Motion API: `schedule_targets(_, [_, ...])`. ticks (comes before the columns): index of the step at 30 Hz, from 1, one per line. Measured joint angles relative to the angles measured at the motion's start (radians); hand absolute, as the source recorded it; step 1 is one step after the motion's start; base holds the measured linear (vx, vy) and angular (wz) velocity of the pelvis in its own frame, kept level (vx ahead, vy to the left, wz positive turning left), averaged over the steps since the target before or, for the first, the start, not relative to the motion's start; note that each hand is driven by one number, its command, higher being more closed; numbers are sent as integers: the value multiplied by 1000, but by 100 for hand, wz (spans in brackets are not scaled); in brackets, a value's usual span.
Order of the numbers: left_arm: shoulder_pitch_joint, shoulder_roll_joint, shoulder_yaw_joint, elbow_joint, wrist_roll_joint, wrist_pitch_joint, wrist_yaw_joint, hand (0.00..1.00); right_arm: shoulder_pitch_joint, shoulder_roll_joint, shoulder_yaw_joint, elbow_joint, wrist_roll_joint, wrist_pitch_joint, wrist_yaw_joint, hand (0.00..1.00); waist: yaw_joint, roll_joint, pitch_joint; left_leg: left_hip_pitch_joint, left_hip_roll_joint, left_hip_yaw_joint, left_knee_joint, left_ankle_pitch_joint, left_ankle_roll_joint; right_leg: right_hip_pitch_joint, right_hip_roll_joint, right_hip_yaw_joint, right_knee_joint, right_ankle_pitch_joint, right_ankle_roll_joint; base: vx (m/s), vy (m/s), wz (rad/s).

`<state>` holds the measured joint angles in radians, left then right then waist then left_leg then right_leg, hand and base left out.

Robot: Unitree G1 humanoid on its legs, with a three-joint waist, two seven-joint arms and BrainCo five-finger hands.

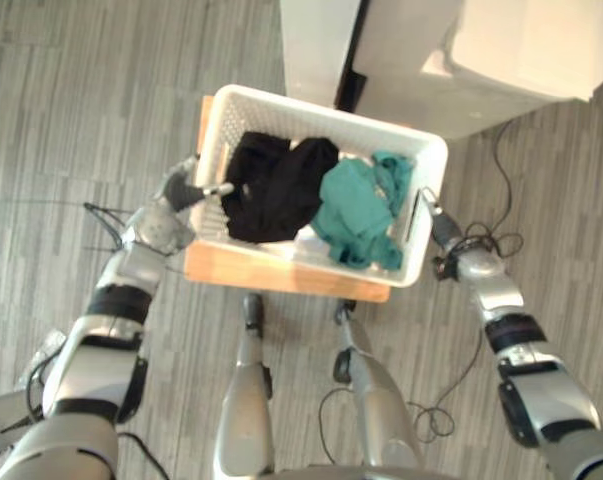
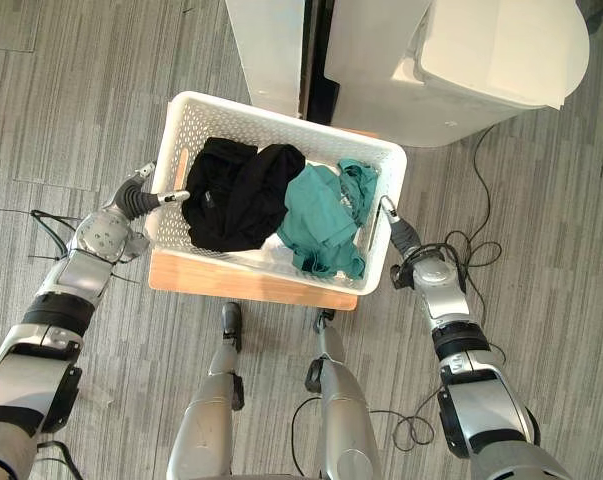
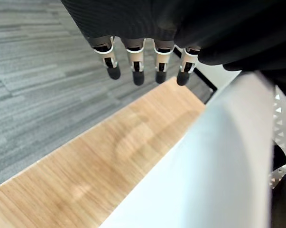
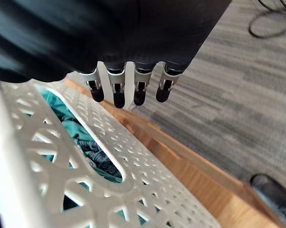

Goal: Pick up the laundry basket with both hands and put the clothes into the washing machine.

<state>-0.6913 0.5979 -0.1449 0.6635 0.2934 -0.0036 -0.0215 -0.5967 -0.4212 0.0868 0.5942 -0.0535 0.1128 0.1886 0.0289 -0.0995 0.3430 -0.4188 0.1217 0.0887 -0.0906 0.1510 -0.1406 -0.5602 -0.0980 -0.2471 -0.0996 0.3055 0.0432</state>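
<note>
A white perforated laundry basket (image 1: 321,108) rests on a low wooden table (image 1: 271,272). Inside it lie black clothes (image 1: 276,185) on the left and teal clothes (image 1: 356,210) on the right. My left hand (image 1: 186,190) is at the basket's left end, its thumb reaching over the rim. Its fingers (image 3: 135,66) hang straight outside the rim (image 3: 204,166), above the wood. At the basket's right end is my right hand (image 1: 436,225), and its straight fingers (image 4: 139,90) point down beside the slotted wall (image 4: 147,171). Both hands are open and hold nothing.
The white washing machine (image 1: 521,50) stands just beyond the basket at the far right. Beside it is a white panel (image 1: 321,50), with a dark gap between the two. Grey striped floor (image 1: 81,100) surrounds the table.
</note>
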Motion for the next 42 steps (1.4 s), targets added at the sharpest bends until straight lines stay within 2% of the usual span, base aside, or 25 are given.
schedule_targets(4, [61,-21,10,-26,36,1,-1,0,15,-28,-9,-53,-151,14,43,0,-11,-1,1,13,-10,-4,43,-32,9,34,-6,7,0,-3,3,1,80,4])
schedule_targets(8, [76,-38,11,-26,36,-1,-8,0,-10,-72,-46,-50,-175,8,39,0,-12,-1,1,9,-20,-2,65,-44,15,39,-14,14,0,-32,17,-39,73,0])
schedule_targets(13, [72,-38,11,-27,35,-6,-28,0,-71,-124,-85,72,-180,7,32,0,-14,4,4,1,-18,-10,73,-48,13,40,-20,5,0,-32,17,-18,56,3])
schedule_targets(20, [35,-38,-25,-26,85,-16,-45,0,-112,-123,-77,141,-233,1,62,0,-12,8,8,-28,-23,-32,109,-63,18,40,-27,-8,0,-32,17,-26,64,9])
schedule_targets(24, [29,-38,-39,-26,114,-23,-43,0,-125,-108,-77,165,-272,-20,75,0,-13,8,10,-31,-27,-34,111,-64,19,40,-30,-9,0,-33,17,-31,54,2])
schedule_targets(35, [0,-35,-30,-26,119,-17,-36,0,-158,-96,-66,169,-258,-26,65,0,-13,6,29,-47,-27,-32,133,-68,18,32,-33,-5,0,-33,18,-39,39,-1])
schedule_targets(39, [0,-40,-21,-26,118,-17,-20,0,-165,-96,-56,177,-212,-26,32,0,-13,5,30,-47,-28,-31,134,-68,18,31,-35,-5,0,-33,18,-39,36,0])
schedule_targets(42, [-1,-44,-17,-27,114,-17,-20,0,-184,-96,-56,155,-170,-6,32,0,-13,3,33,-48,-30,-31,135,-68,18,30,-36,-5,0,-33,18,-33,34,0])
